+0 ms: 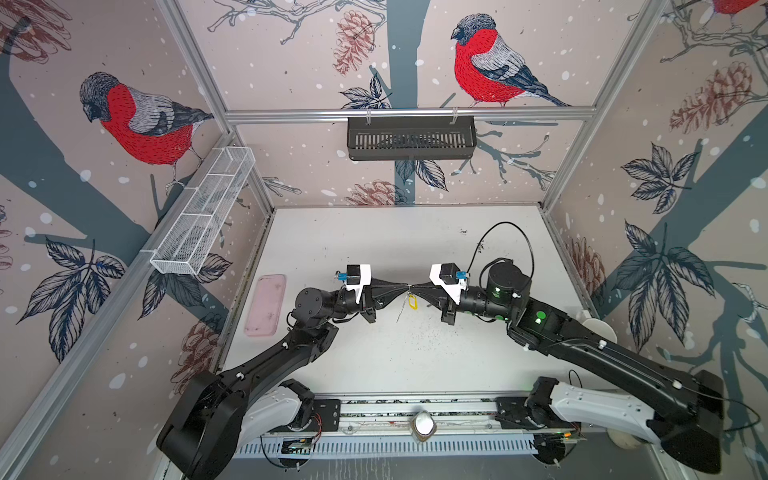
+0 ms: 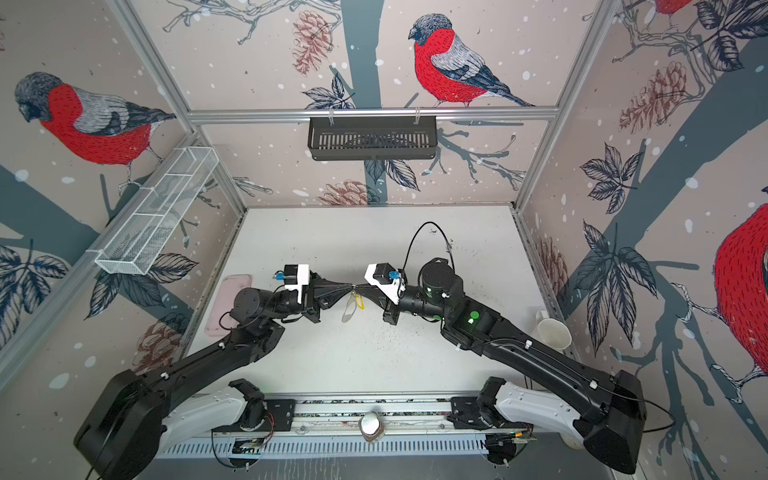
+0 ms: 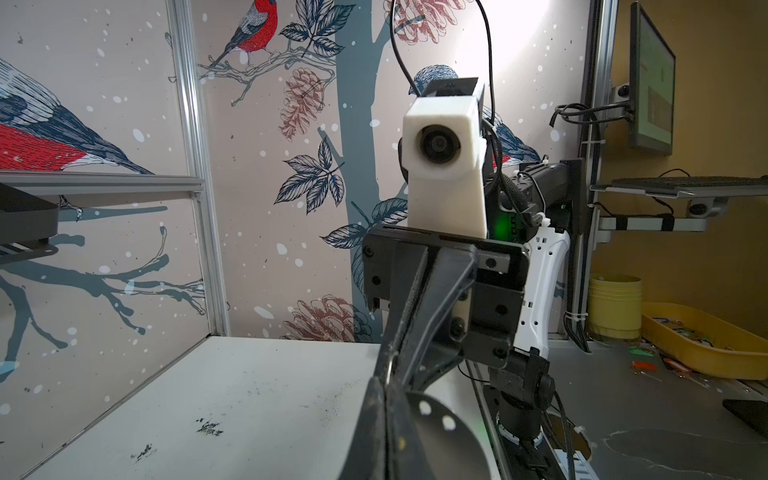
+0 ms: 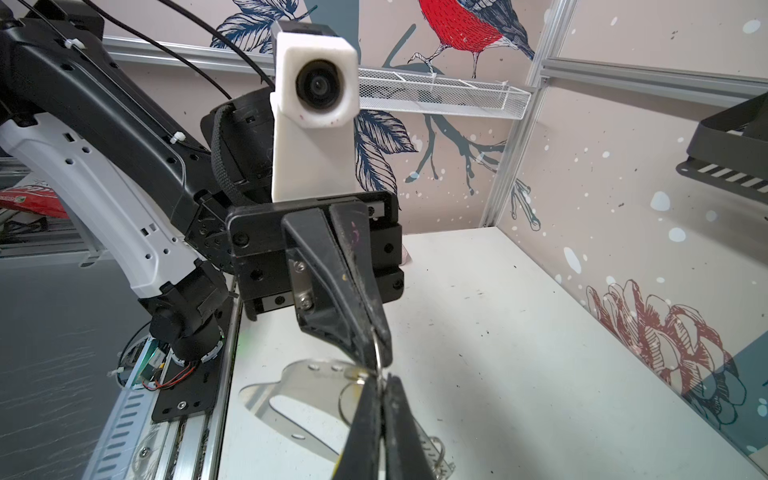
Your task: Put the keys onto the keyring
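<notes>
Both grippers meet tip to tip above the middle of the table in both top views. My left gripper (image 1: pixel 402 287) (image 3: pixel 386 384) is shut on a small metal ring (image 4: pixel 378 347) at the edge of the keyring (image 4: pixel 307 386), a flat grey plate with a big oval cutout that hangs below the tips (image 2: pixel 348 311). My right gripper (image 1: pixel 414 286) (image 4: pixel 381 380) is shut right against that ring. A key's yellow tag (image 1: pixel 412 301) (image 2: pixel 360 305) dangles under its tips. The key's blade is hidden by the fingers.
A pink tray (image 1: pixel 266 305) lies at the table's left edge. A white mug (image 2: pixel 552 332) stands by the right wall. A white wire basket (image 1: pixel 203 212) hangs on the left wall and a black basket (image 1: pixel 411 137) on the back rail.
</notes>
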Controlling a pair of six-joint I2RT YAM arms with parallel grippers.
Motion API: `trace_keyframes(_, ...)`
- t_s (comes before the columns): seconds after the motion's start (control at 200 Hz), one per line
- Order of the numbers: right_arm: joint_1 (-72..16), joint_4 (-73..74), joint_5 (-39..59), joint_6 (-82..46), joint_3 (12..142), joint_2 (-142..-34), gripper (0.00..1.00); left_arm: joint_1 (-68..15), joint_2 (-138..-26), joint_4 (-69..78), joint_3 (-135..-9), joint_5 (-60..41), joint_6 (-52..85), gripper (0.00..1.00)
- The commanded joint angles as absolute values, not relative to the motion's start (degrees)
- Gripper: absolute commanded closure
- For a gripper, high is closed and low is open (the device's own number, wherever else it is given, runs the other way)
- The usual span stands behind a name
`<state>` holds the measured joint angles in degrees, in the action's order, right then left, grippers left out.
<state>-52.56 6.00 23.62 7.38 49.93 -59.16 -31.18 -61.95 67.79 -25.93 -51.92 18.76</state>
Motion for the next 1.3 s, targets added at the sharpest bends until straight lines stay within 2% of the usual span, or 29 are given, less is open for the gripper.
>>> trace_keyframes(0.0,-52.7,4.3,20.1,7.8,51.0,-60.0,1.00,-31.4,-59.8,63.1,-26.3,-51.5,15.7,0.86)
trace_keyframes(0.245,-52.5,-1.6,14.8,7.4,53.7,-62.0,1.00,-31.3,-50.5,38.8,-29.5,-42.2,4.5,0.78)
trace_keyframes(0.49,-52.6,-14.0,10.8,7.7,62.6,-67.0,1.00,-32.1,-43.6,16.6,-35.3,-27.9,-3.4,0.77)
trace_keyframes(0.66,-52.6,-20.8,7.5,6.1,69.2,-70.3,1.00,-40.5,-44.3,12.5,-37.6,-9.4,-5.9,0.77)
trace_keyframes(0.83,-52.6,-27.7,6.9,4.8,75.5,-74.6,1.00,-47.8,-49.6,8.2,-41.9,3.1,-9.9,0.80)
trace_keyframes(1.021,-52.3,-32.9,6.2,4.5,79.2,-76.9,1.00,-52.3,-52.0,8.3,-43.6,11.7,-12.7,0.81)
trace_keyframes(1.296,-50.0,-41.5,11.2,6.8,84.5,-80.6,1.00,-53.5,-51.9,5.5,-44.3,12.2,-16.6,0.81)
